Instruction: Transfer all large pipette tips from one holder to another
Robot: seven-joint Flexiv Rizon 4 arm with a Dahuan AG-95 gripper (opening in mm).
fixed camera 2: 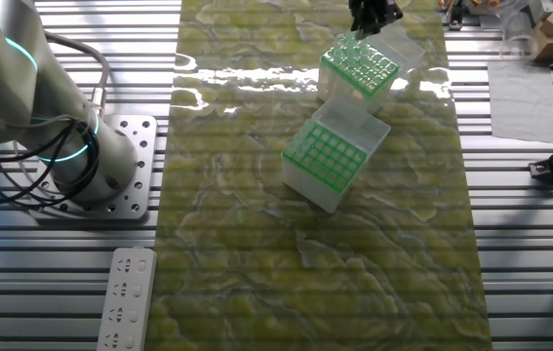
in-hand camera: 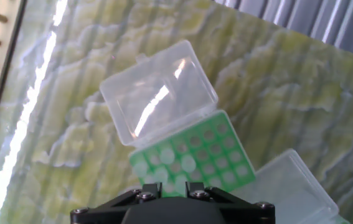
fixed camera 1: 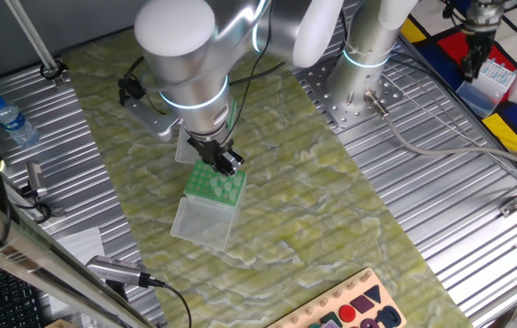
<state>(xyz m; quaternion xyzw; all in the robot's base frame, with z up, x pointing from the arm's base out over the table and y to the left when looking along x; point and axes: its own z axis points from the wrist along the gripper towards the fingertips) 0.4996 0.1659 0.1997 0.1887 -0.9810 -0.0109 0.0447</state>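
On the green marbled mat (fixed camera 1: 331, 210) that runs down the middle of the ribbed metal table (fixed camera 1: 440, 191), two green-topped boxes stand just beside each other, each with a clear hinged lid thrown open. My gripper (fixed camera 1: 228, 161) hangs right over the one box (fixed camera 2: 359, 68), the one that lies toward the far end of the mat in the other fixed view. Its clear lid (in-hand camera: 157, 90) sticks out above the mat, hinged along the box's top edge, and in my hand view the green grid of round holes sits just past my fingers. Some of those holes hold large pipette tips (in-hand camera: 188, 163), seen from above as pale whitish rings; many other holes look dark. I cannot count the tips, as the picture is blurred.

From my hand view both my black fingertips show at the bottom edge, with a small gap between them, and in the fixed views my fingertips are too small and dark to read, so I cannot tell whether a tip is between them.

The second box (fixed camera 2: 332, 156) stands nearer the middle of the mat, turned at a slant to the mat's edges, its lid (fixed camera 2: 352, 121) raised toward the first box. I cannot make out whether any tips stand in it.

Off the mat, a water bottle (fixed camera 1: 12, 121) lies on the table near its edge, and a white strip with buttons (fixed camera 2: 126, 297) lies beside my base
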